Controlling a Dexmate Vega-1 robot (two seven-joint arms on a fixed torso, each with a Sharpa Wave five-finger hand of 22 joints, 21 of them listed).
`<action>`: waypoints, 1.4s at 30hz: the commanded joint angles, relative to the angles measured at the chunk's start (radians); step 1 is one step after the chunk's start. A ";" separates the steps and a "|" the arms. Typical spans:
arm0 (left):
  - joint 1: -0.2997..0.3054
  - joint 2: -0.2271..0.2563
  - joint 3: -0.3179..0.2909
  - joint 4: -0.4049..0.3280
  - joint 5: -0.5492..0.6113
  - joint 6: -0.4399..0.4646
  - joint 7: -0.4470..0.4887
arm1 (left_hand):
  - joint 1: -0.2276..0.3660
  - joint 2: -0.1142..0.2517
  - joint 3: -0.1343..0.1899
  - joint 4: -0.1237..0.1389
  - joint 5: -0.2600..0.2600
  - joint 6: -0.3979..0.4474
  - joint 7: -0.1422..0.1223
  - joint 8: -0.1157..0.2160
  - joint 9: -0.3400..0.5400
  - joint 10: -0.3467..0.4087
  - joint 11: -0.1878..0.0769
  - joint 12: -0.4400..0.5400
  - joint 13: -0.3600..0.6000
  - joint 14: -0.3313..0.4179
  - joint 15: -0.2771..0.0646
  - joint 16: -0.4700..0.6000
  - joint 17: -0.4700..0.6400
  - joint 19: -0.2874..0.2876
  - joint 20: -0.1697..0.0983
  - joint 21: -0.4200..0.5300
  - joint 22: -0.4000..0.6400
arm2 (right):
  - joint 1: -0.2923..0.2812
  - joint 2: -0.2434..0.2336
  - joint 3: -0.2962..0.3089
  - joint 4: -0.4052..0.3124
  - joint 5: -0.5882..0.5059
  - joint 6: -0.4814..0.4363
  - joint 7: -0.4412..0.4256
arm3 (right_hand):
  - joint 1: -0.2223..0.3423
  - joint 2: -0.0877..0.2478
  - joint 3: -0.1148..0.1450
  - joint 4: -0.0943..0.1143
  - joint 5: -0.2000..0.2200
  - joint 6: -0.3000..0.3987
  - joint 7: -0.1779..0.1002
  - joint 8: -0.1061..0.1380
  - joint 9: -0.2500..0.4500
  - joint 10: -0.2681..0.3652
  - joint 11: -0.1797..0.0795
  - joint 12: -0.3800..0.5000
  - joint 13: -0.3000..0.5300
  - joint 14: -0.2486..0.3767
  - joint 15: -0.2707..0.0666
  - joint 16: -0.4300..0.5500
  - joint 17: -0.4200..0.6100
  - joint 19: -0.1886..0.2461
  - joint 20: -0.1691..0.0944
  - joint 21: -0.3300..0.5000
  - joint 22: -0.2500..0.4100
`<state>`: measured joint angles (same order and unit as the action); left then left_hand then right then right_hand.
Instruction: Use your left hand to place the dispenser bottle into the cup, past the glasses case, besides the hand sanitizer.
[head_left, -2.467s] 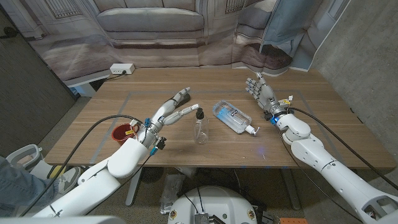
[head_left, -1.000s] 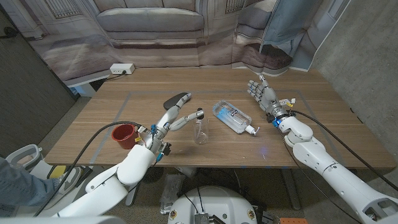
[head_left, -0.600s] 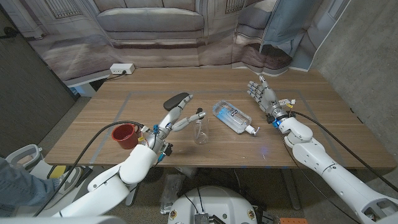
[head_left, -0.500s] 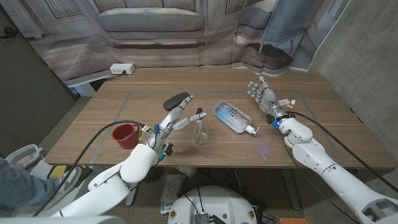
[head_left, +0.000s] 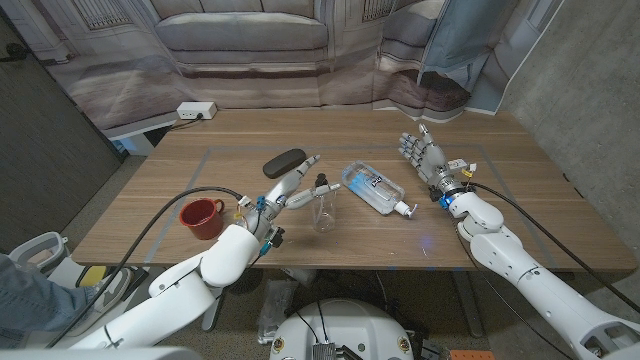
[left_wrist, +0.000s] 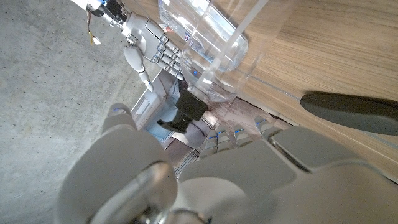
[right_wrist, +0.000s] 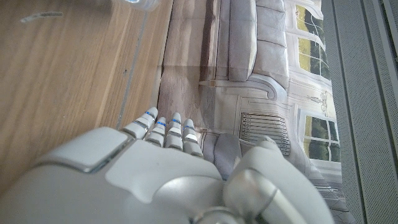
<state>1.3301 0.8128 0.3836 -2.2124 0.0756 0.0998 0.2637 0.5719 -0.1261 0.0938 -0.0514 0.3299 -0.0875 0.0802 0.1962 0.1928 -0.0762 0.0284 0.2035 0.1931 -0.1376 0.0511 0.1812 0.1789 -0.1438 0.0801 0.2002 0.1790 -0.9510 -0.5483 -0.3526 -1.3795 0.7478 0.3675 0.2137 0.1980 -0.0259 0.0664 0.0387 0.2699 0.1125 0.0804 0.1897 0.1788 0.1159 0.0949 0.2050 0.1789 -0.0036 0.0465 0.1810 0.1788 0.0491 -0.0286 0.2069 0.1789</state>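
Head view shows the left hand (head_left: 285, 188), fingers apart and empty, reaching just beside the upright bottle (head_left: 322, 203) at mid-table, so grasping seems next: close around it, then carry it to the cup (head_left: 201, 217).

A white power strip (head_left: 196, 110) lies at the wooden table's (head_left: 250, 140) far left edge.

Both arms are clad in smooth white rounded shells, with black cables looped along the forearms. The left hand (head_left: 283, 188) and right hand (head_left: 424, 157) are built of silver-grey metal segments. Blue fittings are seen at each wrist.
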 joint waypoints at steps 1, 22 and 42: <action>-0.039 -0.006 0.041 0.029 -0.031 0.005 -0.014 | 0.010 0.003 0.000 -0.006 0.007 0.001 -0.003 0.007 0.004 0.000 -0.002 0.004 0.002 -0.007 0.002 0.006 0.004 -0.006 -0.001 -0.004 0.003 | -0.001 0.006 0.004 0.019 0.008 0.010 0.009 | 0.005 0.001 0.002 -0.002 0.001 0.003 -0.011 0.003 0.006 0.003 -0.003 0.003 0.004 0.006 0.002 0.006 0.004 0.006 -0.003 0.000 0.003; -0.063 -0.010 0.072 0.055 -0.053 0.008 0.003 | 0.019 0.012 0.001 -0.008 0.011 0.009 -0.005 0.010 0.004 0.001 -0.001 0.005 0.002 -0.006 0.002 0.006 0.004 -0.006 -0.001 -0.002 0.003 | 0.017 0.019 0.004 0.046 0.016 0.006 0.021 | 0.004 0.002 0.000 -0.003 0.001 0.004 -0.012 0.004 0.006 0.001 -0.002 0.003 0.004 0.003 0.002 0.005 0.004 0.007 -0.003 -0.002 0.003; -0.094 -0.008 0.118 -0.023 0.022 0.219 0.043 | 0.037 0.022 0.004 -0.014 0.016 0.029 -0.006 0.017 0.004 0.006 -0.007 0.007 0.001 0.002 -0.004 0.009 0.004 0.000 0.009 0.001 0.003 | 0.030 0.039 0.001 0.094 0.027 0.013 0.044 | 0.005 0.004 -0.001 -0.004 0.002 0.002 -0.010 0.003 0.006 -0.001 0.001 0.002 0.004 0.002 0.003 0.004 0.004 0.006 -0.003 -0.003 0.003</action>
<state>1.2488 0.8049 0.4815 -2.2059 0.0711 0.2348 0.2890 0.5975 -0.1069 0.0975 -0.0615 0.3407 -0.0693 0.0696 0.2079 0.1927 -0.0723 0.0245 0.2035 0.1930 -0.1376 0.0511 0.1856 0.1790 -0.1437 0.0802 0.2002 0.1789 -0.9306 -0.5210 -0.3493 -1.3096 0.7681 0.3790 0.2460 0.1980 -0.0259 0.0665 0.0388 0.2699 0.1144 0.0713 0.1897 0.1789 0.1159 0.0948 0.2050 0.1789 -0.0036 0.0465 0.1810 0.1787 0.0491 -0.0286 0.2070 0.1789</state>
